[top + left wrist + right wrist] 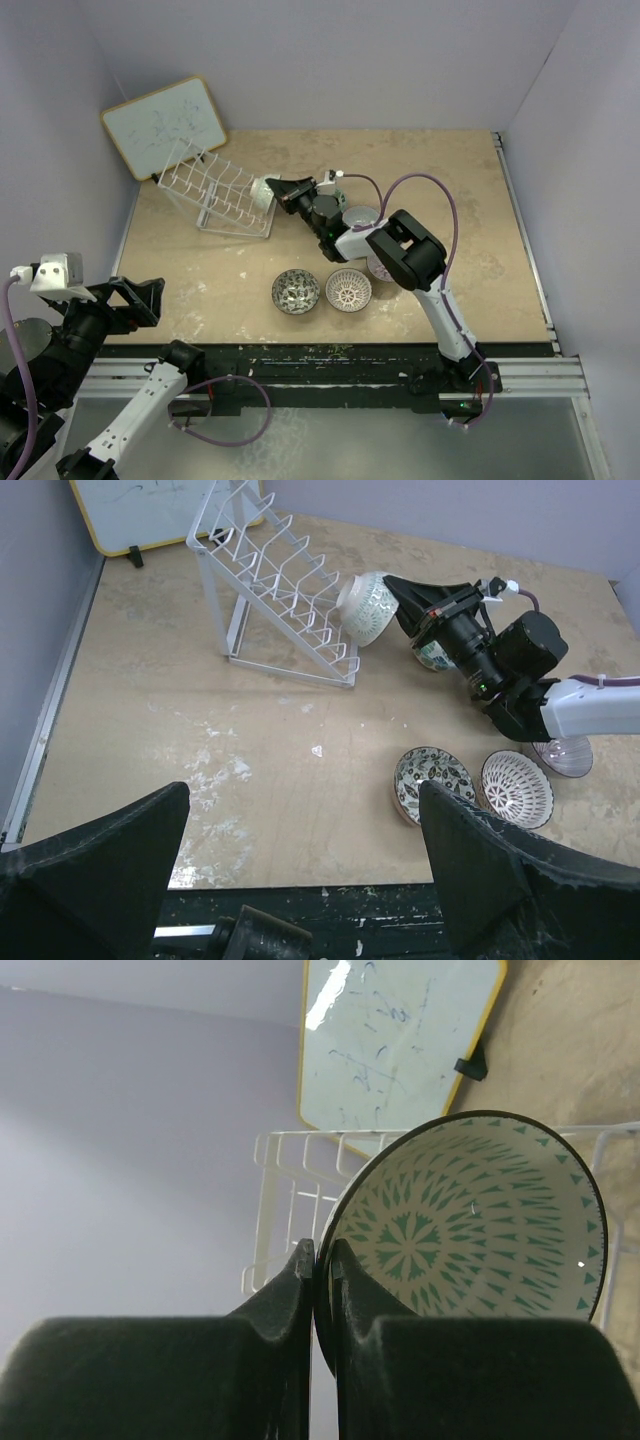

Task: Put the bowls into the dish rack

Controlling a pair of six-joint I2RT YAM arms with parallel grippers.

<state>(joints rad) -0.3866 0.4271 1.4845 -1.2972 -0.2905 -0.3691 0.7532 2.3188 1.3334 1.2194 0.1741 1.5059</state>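
Note:
My right gripper (277, 189) is shut on the rim of a green-and-white patterned bowl (470, 1220), held on edge in the air at the right end of the white wire dish rack (215, 190). In the left wrist view that bowl (365, 607) hangs against the dish rack (275, 580). On the table lie a black-and-white bowl (296, 291) and a radial white bowl (349, 290). Three more bowls (360, 216) sit partly hidden behind the right arm. My left gripper (300, 870) is open and empty above the table's near left edge.
A wood-framed whiteboard (165, 125) leans against the back left wall behind the rack. Purple walls close in the table on the left, back and right. The right arm (410, 255) stretches across the table's middle.

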